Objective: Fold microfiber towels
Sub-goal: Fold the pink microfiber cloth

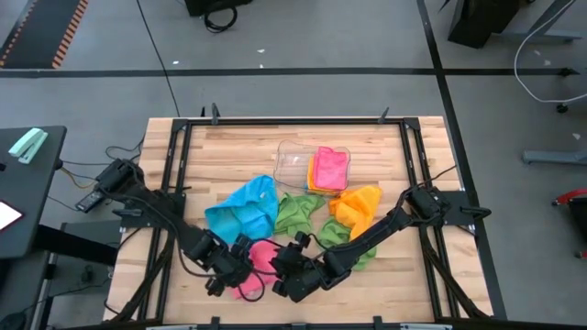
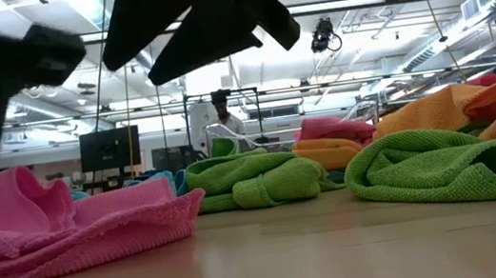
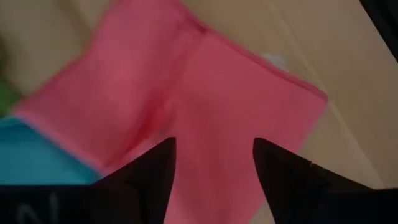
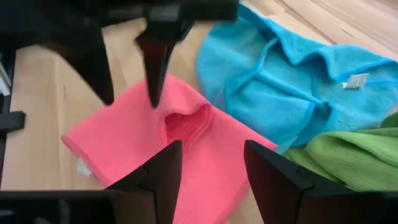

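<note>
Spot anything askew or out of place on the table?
Nothing damaged or spilled. The pink towel lies rumpled, partly folded, near the front edge under both tools; blue, green and orange towels sit bunched in loose heaps mid-table. Folded ones rest in the clear tray.

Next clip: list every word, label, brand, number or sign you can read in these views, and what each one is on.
No text can be read in any view.
White tag on the blue towel: print too small to read.
White tag at the edge of the pink towel: blurred, unreadable.
Dark screen in the room behind the table: nothing legible.
</note>
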You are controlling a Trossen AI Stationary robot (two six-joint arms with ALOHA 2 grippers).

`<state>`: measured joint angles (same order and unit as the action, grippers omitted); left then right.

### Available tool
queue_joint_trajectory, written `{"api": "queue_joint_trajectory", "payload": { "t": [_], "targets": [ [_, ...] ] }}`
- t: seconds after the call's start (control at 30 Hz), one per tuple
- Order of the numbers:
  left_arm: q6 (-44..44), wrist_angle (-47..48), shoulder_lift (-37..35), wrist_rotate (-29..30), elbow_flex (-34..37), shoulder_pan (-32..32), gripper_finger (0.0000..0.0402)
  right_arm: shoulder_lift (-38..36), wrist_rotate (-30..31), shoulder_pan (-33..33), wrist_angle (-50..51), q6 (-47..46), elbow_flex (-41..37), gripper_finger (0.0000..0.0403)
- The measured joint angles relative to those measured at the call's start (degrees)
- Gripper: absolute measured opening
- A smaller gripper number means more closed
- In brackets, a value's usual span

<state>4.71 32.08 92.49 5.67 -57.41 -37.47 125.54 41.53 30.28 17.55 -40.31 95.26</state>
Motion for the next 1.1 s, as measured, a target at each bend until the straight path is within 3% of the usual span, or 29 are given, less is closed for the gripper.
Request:
{"api": "queue_joint_trajectory", "payload": {
  "t": [0.3, 0.6, 0.83, 1.1],
  "targets": [
    [0.18, -11.1, 0.61, 1.28, 7.15, 2.97, 0.0182, 0.15, -3.96, 0.61, -6.49, 3.04, -0.21, 0.0182],
    [-4.41, -14.56, 0.61, 3.11, 10.35, 4.42, 0.018, 0.59, -5.55, 1.1, -9.49, 3.05, -0.22, 0.0182],
    [-6.52, -12.08, -1.07, 2.24, 6.94, 3.13, 0.0181, 0.59, -5.27, 1.8, -9.4, 3.48, -0.61, 0.0182],
    [-8.1, -6.62, -2.14, 2.78, 2.88, -3.51, 0.0182, 0.59, -3.86, 1.96, -9.17, 4.04, -0.61, 0.0182]
  ]
}}
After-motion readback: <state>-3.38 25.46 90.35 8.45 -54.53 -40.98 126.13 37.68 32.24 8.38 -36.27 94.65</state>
